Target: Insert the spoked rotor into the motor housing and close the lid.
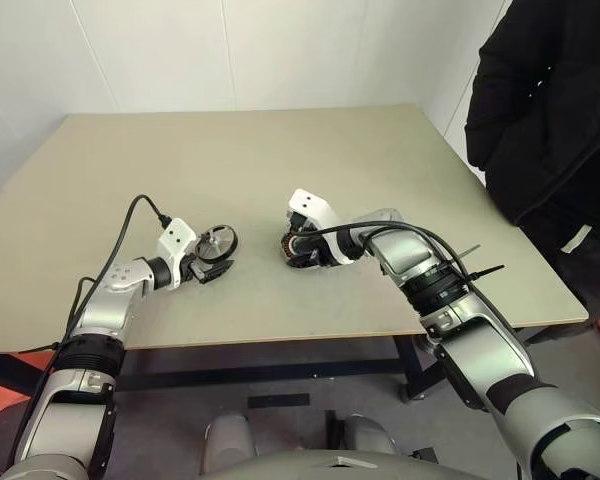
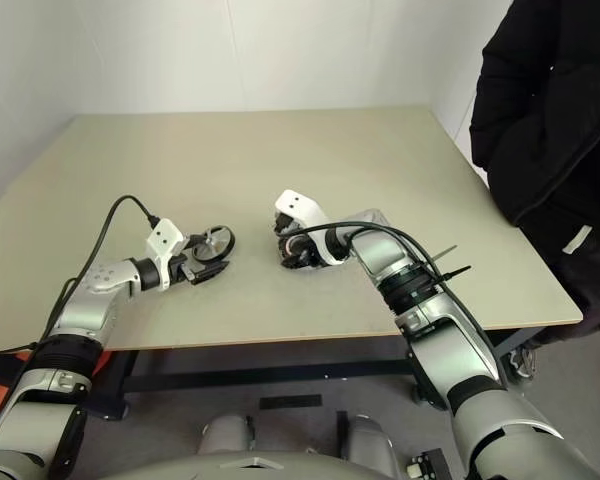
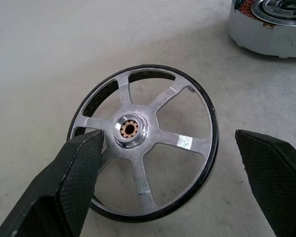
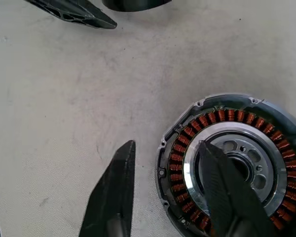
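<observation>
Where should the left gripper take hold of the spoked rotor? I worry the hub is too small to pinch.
Probably across the rim. The spoked rotor lies between the left gripper fingers, its rim propped on one finger, so closing straight in from this side should clamp opposite edges.

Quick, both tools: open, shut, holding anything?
Left tool: open around the spoked rotor.
Right tool: open, one finger over the motor housing, holding nothing.

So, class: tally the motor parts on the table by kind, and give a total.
Spoked wheel: 1
Copper-wound ring: 1
Total: 2
</observation>
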